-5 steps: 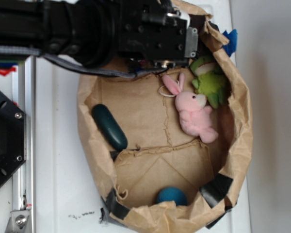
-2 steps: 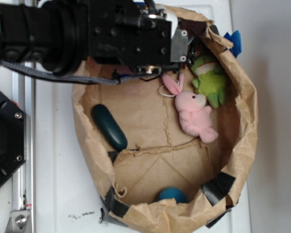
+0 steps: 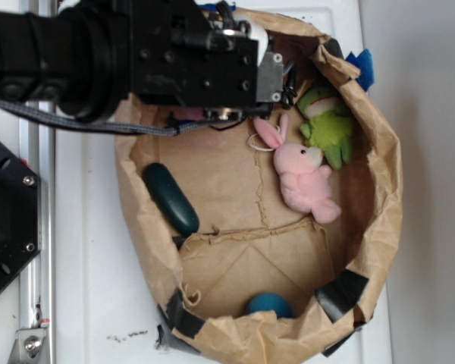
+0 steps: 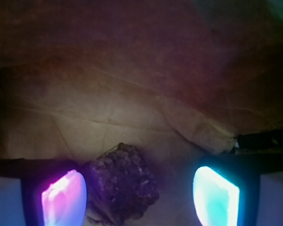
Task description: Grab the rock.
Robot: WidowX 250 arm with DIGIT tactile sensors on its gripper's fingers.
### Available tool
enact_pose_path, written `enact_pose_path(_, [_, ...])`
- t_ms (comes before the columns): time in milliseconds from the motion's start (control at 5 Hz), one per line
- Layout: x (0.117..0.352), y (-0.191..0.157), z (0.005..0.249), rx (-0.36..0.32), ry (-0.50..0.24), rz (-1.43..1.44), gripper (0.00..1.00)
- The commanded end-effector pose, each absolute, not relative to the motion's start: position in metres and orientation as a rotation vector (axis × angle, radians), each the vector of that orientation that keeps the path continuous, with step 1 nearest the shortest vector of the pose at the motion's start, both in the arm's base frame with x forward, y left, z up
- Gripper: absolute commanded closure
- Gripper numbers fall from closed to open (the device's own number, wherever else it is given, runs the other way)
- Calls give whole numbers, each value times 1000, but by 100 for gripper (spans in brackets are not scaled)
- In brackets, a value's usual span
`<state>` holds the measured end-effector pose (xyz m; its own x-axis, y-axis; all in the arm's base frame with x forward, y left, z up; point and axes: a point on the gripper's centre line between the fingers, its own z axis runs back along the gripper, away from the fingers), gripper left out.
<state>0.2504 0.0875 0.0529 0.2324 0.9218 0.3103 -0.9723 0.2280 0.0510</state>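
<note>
Gripper (image 4: 139, 193) shifted left and lower into paper bag (image 3: 379, 189); jaws spread, straddling rock (image 4: 122, 183), nearer left finger. Grasp imminent.

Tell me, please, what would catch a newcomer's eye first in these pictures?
In the wrist view, the hand has two glowing fingers, one pink, one cyan, flanking the dark lumpy rock on brown paper. In the exterior view, the pink plush rabbit lies in the paper bag beside a green toy.
</note>
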Motion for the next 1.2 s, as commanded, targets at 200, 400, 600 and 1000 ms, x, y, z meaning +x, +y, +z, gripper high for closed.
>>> enact_pose_path(200, [269,88,30,174,-293,1240,0])
enact_pose_path(400, [270,87,27,169,-286,1246,0])
enact_pose_path(600, [268,90,29,166,-287,1268,100])
enact_pose_path(1000, [265,92,32,170,-281,1276,100])
